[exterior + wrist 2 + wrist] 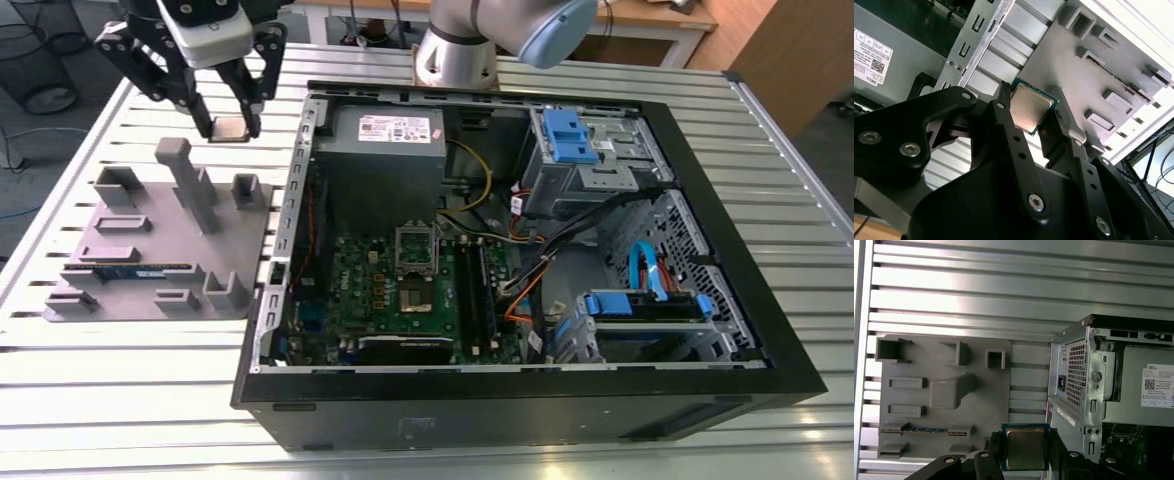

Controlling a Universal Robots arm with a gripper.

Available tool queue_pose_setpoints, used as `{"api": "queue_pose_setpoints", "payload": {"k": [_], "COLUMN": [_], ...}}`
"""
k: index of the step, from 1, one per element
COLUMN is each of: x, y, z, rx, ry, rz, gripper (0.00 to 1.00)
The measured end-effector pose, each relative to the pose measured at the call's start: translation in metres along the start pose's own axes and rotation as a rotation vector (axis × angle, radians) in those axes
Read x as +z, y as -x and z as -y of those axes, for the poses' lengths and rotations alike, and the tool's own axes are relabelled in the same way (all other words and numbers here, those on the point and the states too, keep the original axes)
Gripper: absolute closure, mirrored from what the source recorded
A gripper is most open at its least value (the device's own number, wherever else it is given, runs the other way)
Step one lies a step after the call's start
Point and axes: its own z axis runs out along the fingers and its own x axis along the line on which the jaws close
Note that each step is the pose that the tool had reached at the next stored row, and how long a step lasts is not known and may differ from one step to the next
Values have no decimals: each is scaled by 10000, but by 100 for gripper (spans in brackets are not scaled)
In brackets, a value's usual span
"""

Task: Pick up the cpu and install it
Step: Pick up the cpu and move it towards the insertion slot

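The cpu (1025,449) is off the table and in the grip. The gripper (230,127) has closed on it, and the two black fingers (1013,137) press against two opposite edges of the chip. Its silver top is turned up towards the wrist in both wrist views. The chip is square, so it has no long axis to speak of. What counts is the line of the pinch, which runs straight across it from edge to edge. It looks flat between the tips, though I can't be sure it sits quite level.

Directly under it are the bare slats of the metal table (134,400), in the strip between the grey tray (147,230) and the side wall of the open computer case (534,395). A blue-green memory stick (134,270) lies in a slot of the tray.

The socket (416,252) sits open on the green board inside the case, just past the grey power supply (387,140). From the chip it lies well apart, towards the exterior view's right and over the case wall. The pick-up looks done to me, and the chip is not yet seated.
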Motion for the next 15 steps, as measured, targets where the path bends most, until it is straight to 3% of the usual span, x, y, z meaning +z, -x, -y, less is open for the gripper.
{"api": "queue_pose_setpoints", "payload": {"k": [15], "x": [15], "y": [316], "z": [15], "rx": [0], "ry": [0], "rz": [0], "gripper": [53]}}
